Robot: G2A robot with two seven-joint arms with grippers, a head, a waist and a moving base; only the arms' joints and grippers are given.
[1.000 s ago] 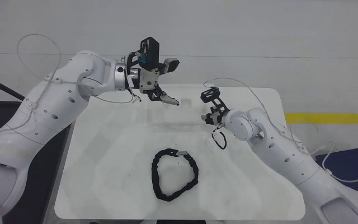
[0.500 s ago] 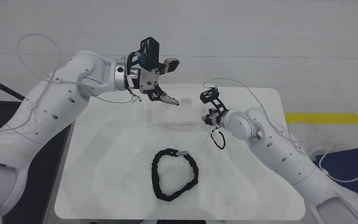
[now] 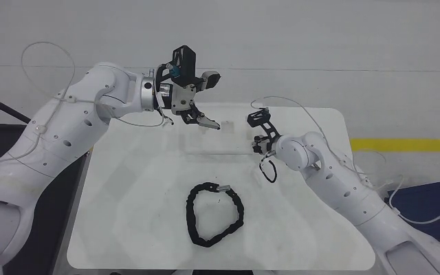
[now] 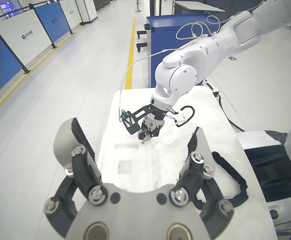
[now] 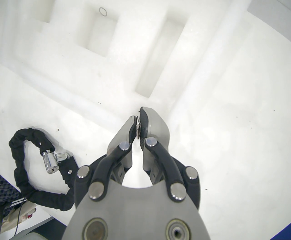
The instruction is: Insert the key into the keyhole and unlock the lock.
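A black fabric-covered chain lock (image 3: 192,218) lies looped on the white table, its silver lock cylinder (image 3: 222,187) at the far side of the loop. In the right wrist view the cylinder (image 5: 50,162) shows its keyhole end beside the chain (image 5: 23,139). My right gripper (image 5: 139,120) is shut on a small metal key (image 5: 138,127), low over the white foam block (image 5: 127,75) and apart from the lock. It also appears from above (image 3: 255,144) and from the left wrist (image 4: 143,139). My left gripper (image 3: 204,123) hangs open and empty above the table's far side.
The foam block (image 4: 145,159) at the back of the table has several rectangular recesses; one holds a small metal ring (image 5: 103,11). A blue cabinet (image 4: 163,29) stands beyond the table. Bare tabletop (image 3: 309,213) lies right of the chain.
The right arm has shifted slightly, with the key still in its gripper. The left arm and the chain lock have kept still.
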